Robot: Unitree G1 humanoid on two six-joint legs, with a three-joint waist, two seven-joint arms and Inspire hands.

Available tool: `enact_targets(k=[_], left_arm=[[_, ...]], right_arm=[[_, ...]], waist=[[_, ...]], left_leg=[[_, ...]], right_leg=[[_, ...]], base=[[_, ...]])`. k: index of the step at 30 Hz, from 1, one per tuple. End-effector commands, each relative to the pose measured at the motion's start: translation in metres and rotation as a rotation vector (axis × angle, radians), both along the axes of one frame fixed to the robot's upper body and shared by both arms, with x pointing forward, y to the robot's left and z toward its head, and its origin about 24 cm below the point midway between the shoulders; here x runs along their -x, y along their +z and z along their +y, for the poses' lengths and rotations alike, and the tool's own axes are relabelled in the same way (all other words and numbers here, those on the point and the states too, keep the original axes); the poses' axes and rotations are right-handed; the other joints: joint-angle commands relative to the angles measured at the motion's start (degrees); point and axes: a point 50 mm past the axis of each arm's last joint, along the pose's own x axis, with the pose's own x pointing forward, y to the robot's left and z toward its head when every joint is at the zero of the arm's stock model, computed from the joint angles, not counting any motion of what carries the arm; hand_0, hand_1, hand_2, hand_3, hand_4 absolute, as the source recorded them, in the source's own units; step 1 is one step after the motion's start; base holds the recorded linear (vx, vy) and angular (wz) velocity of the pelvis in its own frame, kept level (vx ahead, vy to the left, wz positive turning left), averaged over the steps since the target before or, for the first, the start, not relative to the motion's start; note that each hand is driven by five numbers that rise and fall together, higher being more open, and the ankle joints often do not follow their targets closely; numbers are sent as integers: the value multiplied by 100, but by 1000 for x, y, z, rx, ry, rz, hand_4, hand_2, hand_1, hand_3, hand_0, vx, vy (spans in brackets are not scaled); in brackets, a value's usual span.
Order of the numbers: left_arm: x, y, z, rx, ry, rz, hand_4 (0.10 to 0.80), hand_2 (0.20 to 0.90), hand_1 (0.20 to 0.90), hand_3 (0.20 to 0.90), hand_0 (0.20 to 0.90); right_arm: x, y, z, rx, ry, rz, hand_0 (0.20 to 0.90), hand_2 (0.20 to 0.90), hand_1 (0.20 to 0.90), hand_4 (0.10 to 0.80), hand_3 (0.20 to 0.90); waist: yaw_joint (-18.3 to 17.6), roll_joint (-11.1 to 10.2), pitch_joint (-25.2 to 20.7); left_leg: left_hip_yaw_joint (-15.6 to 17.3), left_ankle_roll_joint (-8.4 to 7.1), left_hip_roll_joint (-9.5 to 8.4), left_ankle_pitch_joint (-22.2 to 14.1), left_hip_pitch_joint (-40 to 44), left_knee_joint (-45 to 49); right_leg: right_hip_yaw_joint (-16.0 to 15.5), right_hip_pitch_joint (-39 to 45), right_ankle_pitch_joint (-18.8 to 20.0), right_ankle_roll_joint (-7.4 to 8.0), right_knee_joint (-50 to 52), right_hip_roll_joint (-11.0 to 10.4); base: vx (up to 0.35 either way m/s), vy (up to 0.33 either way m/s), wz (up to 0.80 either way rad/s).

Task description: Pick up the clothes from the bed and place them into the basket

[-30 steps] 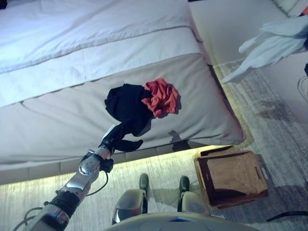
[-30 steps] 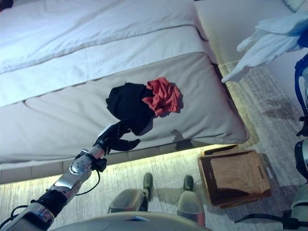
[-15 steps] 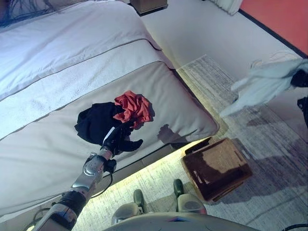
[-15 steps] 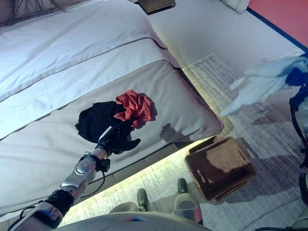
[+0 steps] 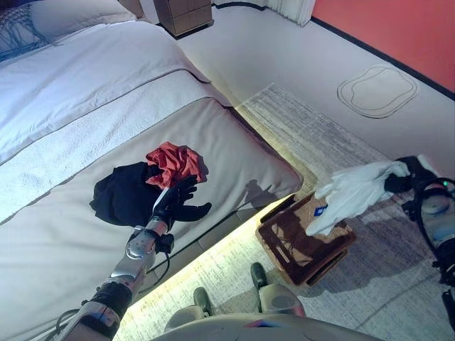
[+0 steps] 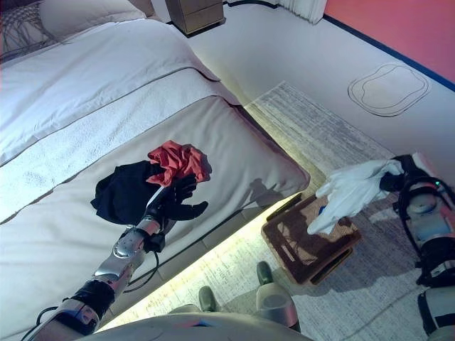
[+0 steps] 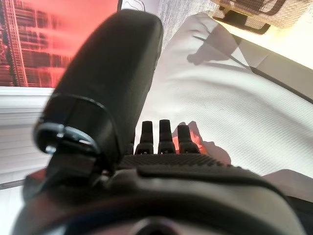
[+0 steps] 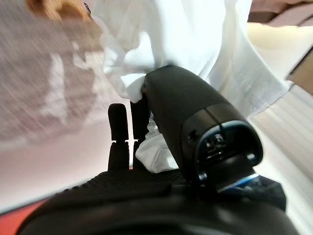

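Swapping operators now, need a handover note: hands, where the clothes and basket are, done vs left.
Right hand: shut on the white garment, which hangs just above the wicker basket on the rug; not released yet.
Left hand: open, holding nothing, over the bed at the near edge of the black garment.
The red garment lies touching the black one.
Done: nothing in the basket.
Left: drop the white one, then fetch black and red.

Nothing I can read anywhere — no letters, numbers or signs on the bed [image 5: 234,142], the basket [image 5: 281,245] or the floor. The white garment [image 5: 352,192] in my right hand [image 6: 398,181] carries a small blue tag — too small to make out.
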Motion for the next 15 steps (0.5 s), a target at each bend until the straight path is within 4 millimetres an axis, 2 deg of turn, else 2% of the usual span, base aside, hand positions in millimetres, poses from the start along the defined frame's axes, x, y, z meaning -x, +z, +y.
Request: enact_targets(k=[1, 6, 7, 15], left_arm=[[-21, 23, 4, 29, 27, -134, 800, 900, 900, 900, 900], [-23, 24, 3, 45, 30, -140, 800, 900, 900, 900, 900], [-24, 24, 2, 47, 25, -141, 800, 900, 900, 900, 900], [-24, 24, 0, 49, 2, -134, 800, 900, 900, 900, 900]], right_arm=[[-21, 39, -4, 95, 13, -108, 300, 300, 300, 100, 200], [-19, 14, 5, 82, 23, -29, 300, 300, 300, 100, 200], [-19, 8, 8, 83, 19, -21, 900, 900, 900, 800, 900], [-17, -11, 16, 80, 2, 8, 900, 900, 900, 800, 900]], waist=[[118, -156, -489], [131, -83, -449], [144, -63, -444], [210, -10, -450]], left_leg=[[-280, -29, -45, -534, -169, 324], [-268, -31, -47, -523, -148, 300], [-267, -31, -45, -522, -132, 292], [-310, -31, -46, -499, -115, 253]], right_leg=[[-190, -90, -129, -64, 315, 56], [-223, -84, -120, -55, 300, 38], [-239, -77, -123, -54, 302, 33], [-287, -53, -116, -45, 272, 22]], base=[[0, 0, 0], [0, 0, 0], [0, 0, 0], [8, -17, 4]])
